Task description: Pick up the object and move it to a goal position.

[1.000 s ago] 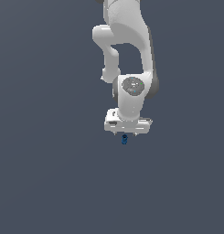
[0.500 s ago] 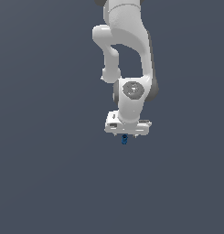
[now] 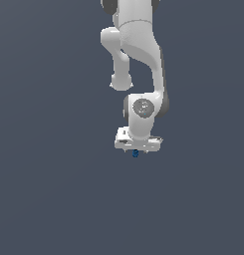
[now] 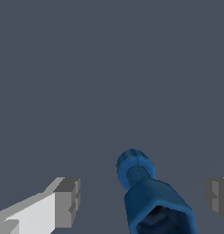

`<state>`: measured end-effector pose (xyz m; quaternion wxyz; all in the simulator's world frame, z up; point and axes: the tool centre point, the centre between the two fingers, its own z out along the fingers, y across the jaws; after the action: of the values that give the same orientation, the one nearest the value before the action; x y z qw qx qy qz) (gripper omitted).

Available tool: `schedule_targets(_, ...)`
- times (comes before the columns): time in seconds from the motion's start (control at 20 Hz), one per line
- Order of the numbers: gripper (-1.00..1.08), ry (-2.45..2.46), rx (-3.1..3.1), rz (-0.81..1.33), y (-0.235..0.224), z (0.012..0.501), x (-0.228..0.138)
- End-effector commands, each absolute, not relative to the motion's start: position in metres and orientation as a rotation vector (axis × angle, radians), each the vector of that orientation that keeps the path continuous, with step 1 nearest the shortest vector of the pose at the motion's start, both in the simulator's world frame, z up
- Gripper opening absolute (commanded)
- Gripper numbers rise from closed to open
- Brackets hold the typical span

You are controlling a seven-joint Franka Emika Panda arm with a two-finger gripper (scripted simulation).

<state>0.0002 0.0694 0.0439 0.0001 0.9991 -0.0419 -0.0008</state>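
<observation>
Jaws stand wide apart in the wrist view, one grey fingertip [image 4: 67, 202] on one side and the other just showing at the opposite edge, with the object [image 4: 147, 196] between them and clear grey gaps on both sides, so nothing is clamped. That spread reads as a straddle set up for a grasp: the fingers are placed either side of the piece so that closing would meet its flanks. The object is nearer one finger than the other, not quite centred in the opening. Its long axis runs along the camera's line of sight, roughly in line with the fingers: a broad, dark-mouthed end faces the wrist, and a narrow neck leads to a rounded knob pointing away toward the grey ground. In the exterior view the gripper [image 3: 137, 151] hangs straight down from the white arm [image 3: 138, 60], and only a speck of blue shows just under it, too small to tell whether it rests on the ground or tilts.
</observation>
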Motion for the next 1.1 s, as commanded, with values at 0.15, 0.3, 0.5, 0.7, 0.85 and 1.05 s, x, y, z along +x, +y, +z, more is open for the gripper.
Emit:
schedule_targets(0.15, -1.0, -0.132, 3.139, 0.0, 0.07, 0.043, 0.001)
schedule_targets(0.3, -1.0, -0.132, 3.139, 0.0, 0.07, 0.043, 0.001)
schedule_targets(0.5, -1.0, -0.133, 3.139, 0.0, 0.069, 0.043, 0.001)
schedule_targets(0.7, -1.0, -0.133, 3.139, 0.0, 0.068, 0.046, 0.0)
schedule_targets(0.85, -1.0, -0.133, 3.139, 0.0, 0.064, 0.053, -0.003)
schedule_targets(1.05, -1.0, -0.133, 3.139, 0.0, 0.057, 0.069, -0.009)
